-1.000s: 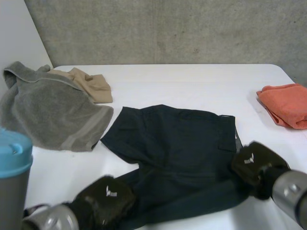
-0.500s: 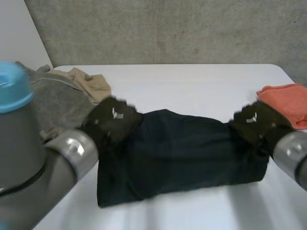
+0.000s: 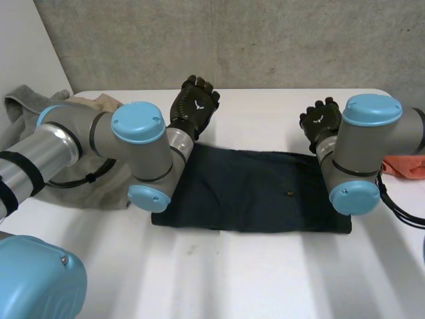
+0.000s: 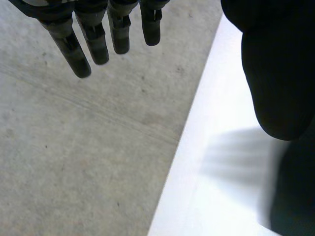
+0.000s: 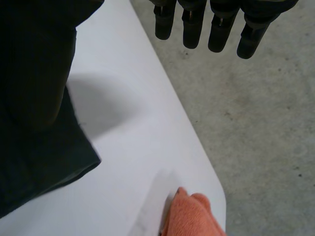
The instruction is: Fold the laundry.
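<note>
A dark navy garment [image 3: 252, 193] lies folded into a flat band across the middle of the white table [image 3: 265, 113]. My left hand [image 3: 194, 106] hovers open above the garment's far left corner, fingers [image 4: 81, 46] straight and holding nothing. My right hand [image 3: 321, 119] hovers open above the far right corner, its fingers [image 5: 211, 24] straight and empty too. Beneath the right hand, a corner of the garment [image 5: 44, 167] rests on the table. The garment's edge [image 4: 295, 201] lies below the left thumb.
A grey towel [image 3: 20, 103] and a tan cloth [image 3: 99, 102] lie at the far left, partly behind my left arm. An orange cloth [image 3: 406, 167] [image 5: 192, 216] sits at the right edge. The concrete wall [image 4: 88, 147] lies beyond the table's far edge.
Both hands carried the garment's near edge over to the far side, folding it in half. They then let go and rose with straight fingers.
</note>
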